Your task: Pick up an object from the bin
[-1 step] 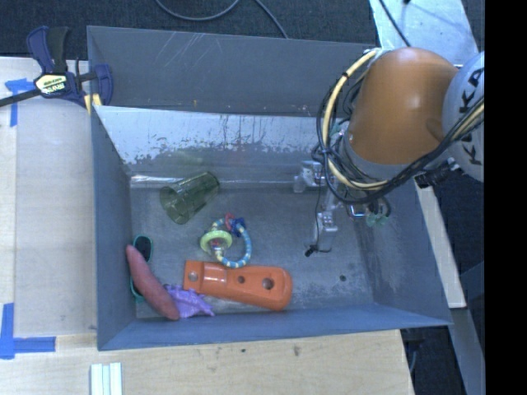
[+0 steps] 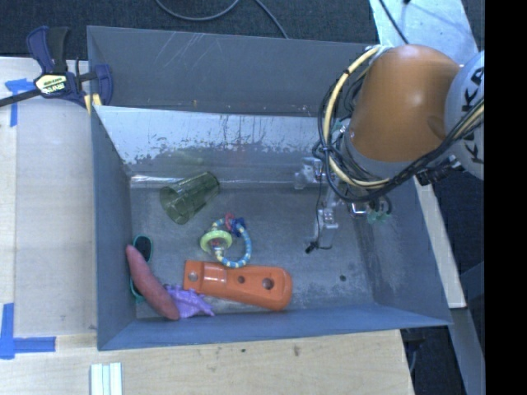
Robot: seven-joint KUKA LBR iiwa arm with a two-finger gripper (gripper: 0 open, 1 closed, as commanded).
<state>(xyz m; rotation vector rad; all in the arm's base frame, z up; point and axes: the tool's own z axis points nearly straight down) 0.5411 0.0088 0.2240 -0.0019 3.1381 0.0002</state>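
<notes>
My gripper (image 2: 321, 229) hangs below the orange dome in the right half of the bin, over bare floor, with nothing seen in it. The nearest thing is an orange block with round holes (image 2: 239, 285), lying flat to its lower left near the front wall. A small ring toy in yellow, green and blue (image 2: 223, 241) lies just above that block. Further left, near the back wall, a clear green cup (image 2: 188, 196) lies on its side.
In the front left corner lie a pink sausage-shaped thing (image 2: 150, 281), a purple toy (image 2: 191, 302) beside it and a small teal piece (image 2: 142, 246). The arm and its cables cover the bin's right rim.
</notes>
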